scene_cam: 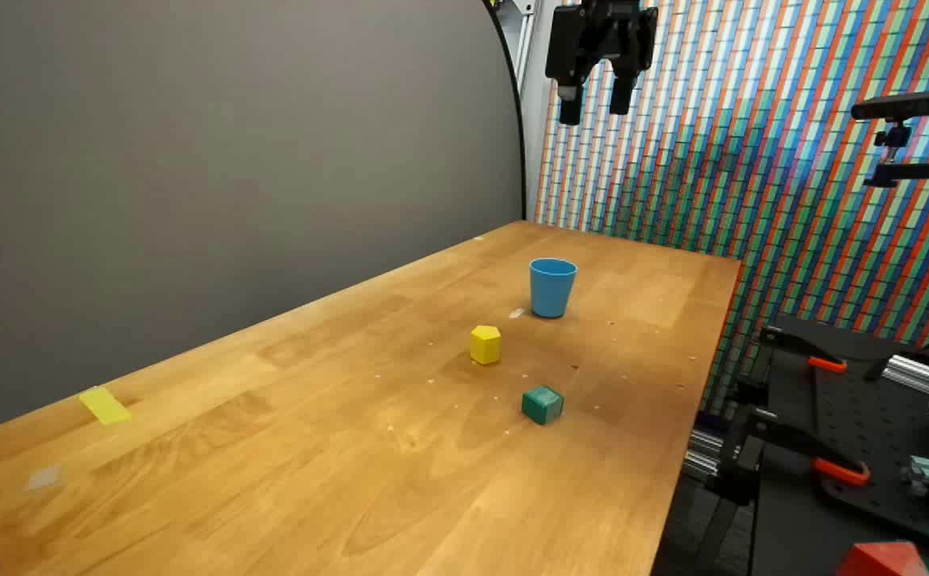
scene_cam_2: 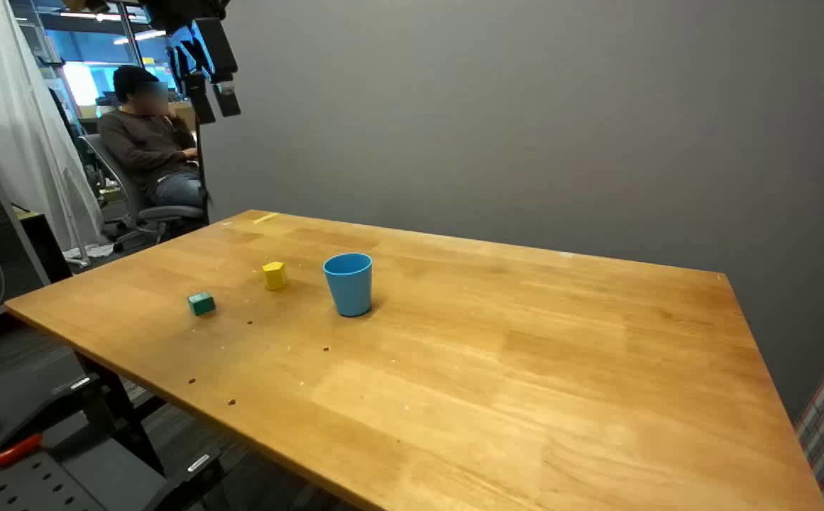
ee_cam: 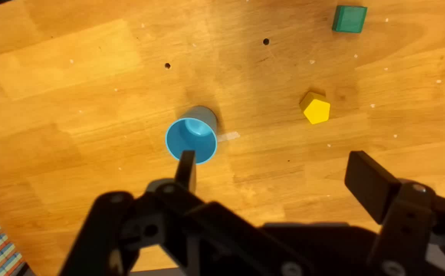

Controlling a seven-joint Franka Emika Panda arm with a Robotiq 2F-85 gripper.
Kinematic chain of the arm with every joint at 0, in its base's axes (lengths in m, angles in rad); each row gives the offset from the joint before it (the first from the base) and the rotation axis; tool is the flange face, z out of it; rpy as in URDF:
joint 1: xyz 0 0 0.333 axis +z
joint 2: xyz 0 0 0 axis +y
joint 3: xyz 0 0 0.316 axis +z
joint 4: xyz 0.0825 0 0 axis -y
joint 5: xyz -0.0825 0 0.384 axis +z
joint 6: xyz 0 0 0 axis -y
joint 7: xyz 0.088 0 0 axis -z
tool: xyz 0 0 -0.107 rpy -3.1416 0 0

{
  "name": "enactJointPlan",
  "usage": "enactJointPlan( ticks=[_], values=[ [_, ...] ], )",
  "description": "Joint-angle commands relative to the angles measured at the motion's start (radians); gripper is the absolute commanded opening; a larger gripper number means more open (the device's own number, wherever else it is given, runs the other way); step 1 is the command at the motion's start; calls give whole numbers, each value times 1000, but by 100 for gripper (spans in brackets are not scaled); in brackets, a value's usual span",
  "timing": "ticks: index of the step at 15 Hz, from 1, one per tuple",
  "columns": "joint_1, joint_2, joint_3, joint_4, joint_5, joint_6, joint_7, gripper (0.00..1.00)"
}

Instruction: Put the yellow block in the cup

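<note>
In both exterior views, the bench (scene_cam: 272, 448) is brightly and fairly evenly lit in a warm tone, while the grey backdrop (scene_cam: 232, 176) reads dimmer and the tool (scene_cam_2: 217, 113) registers nearly black. In an exterior view, a background panel (scene_cam_2: 79, 84) near the seated person (scene_cam_2: 138, 145) is overexposed to white, and the person's face (scene_cam_2: 151, 99) is blurred. In the wrist view, soft shadows border the blue cup (ee_cam: 191, 132) and yellow block (ee_cam: 316, 110), a small glint marks the cup's interior, and the tool's edges are visibly out of focus.
</note>
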Motion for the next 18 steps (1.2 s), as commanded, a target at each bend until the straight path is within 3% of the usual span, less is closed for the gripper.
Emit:
enactJointPlan(
  ticks=[1, 5, 11, 16, 18],
  values=[
    [23, 2, -22, 5, -7, -3, 5, 100],
    [26, 24, -15, 27, -7, 1, 17, 100],
    [87, 252, 63, 84, -118, 109, 253, 100],
    [178, 460, 15, 150, -172, 184, 362, 100],
    [201, 529, -18, 179, -159, 205, 350, 100]
  ],
)
